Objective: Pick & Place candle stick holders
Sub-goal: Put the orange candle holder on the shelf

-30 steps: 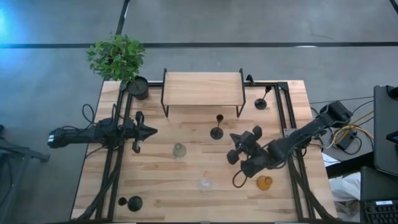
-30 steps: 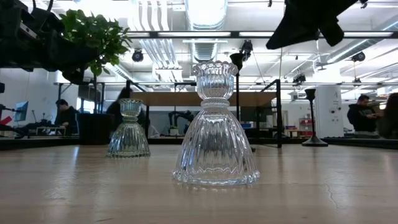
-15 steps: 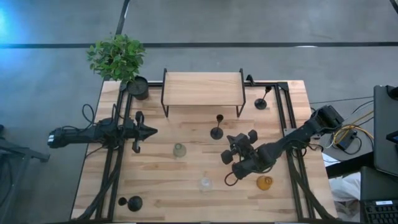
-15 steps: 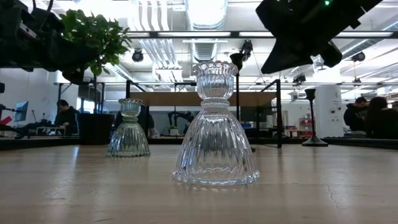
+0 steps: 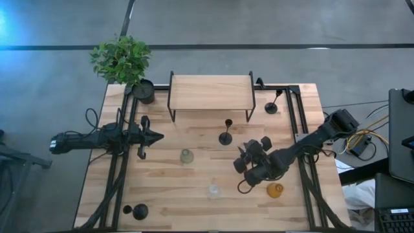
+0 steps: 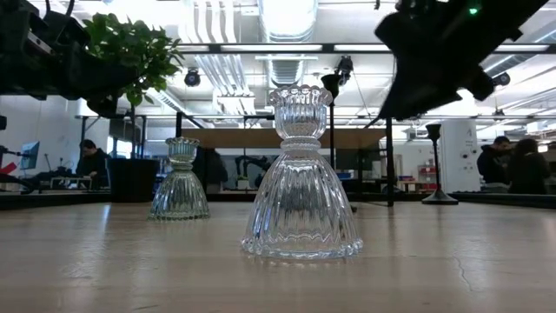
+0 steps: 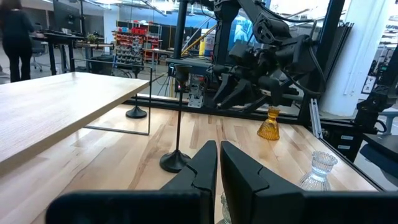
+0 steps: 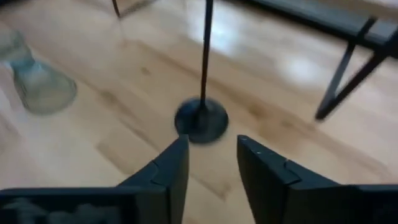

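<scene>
right gripper (image 5: 242, 160) over the table's middle-right, above the wood, just beside the black candle stick holder (image 5: 225, 137) standing in front of the shelf (image 5: 210, 92). fingers (image 8: 168, 168) parted by a narrow gap, nothing between them; aimed at that holder's disc base (image 8: 201, 121) and thin stem, not touching it.

left gripper (image 5: 157, 136) parked well above the table's left side, fingers (image 7: 202, 165) pressed together, empty.

second black candle stick holder (image 5: 272, 106) upright near the shelf's right leg, toward the far right corner. third black candle stick holder (image 5: 140, 211) at the near left corner, standing upright.

olive-green glass holder (image 5: 186, 156) upright left of centre, well apart from both grippers. clear glass holder (image 5: 213, 191) upright nearer the front edge, closest to the low camera (image 6: 301, 181). amber glass holder (image 5: 275, 189) upright at front right, beside the right arm.

black plant pot (image 5: 143, 91) with green plant (image 5: 121, 58) at the far left corner of the table (image 5: 162, 188).

people visible in the room beyond the table, low view, well clear of the arms.
</scene>
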Robot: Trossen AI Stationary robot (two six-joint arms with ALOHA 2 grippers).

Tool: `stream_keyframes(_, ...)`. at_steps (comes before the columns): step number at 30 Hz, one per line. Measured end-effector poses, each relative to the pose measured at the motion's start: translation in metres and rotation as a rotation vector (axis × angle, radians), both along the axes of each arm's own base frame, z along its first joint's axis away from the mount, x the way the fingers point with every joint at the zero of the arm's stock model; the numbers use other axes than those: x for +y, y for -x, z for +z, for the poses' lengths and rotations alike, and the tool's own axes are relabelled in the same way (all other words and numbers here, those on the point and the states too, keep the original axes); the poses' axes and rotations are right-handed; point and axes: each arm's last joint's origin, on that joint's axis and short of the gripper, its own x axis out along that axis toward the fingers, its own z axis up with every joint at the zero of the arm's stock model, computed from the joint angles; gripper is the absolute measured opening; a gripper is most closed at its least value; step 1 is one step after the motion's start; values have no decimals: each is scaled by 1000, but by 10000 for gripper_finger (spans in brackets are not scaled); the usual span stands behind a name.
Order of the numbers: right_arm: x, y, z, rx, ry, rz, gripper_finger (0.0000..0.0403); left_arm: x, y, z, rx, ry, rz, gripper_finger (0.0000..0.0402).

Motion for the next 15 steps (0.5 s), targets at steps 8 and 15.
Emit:
stream_keyframes(8, 14, 13, 14, 15, -42, 121, 182, 0, 0, 0, -1, 0, 0, 26)
stream_keyframes(15, 28, 40, 45, -54, -112, 251, 169, 0, 0, 0, 0, 0, 0, 26)
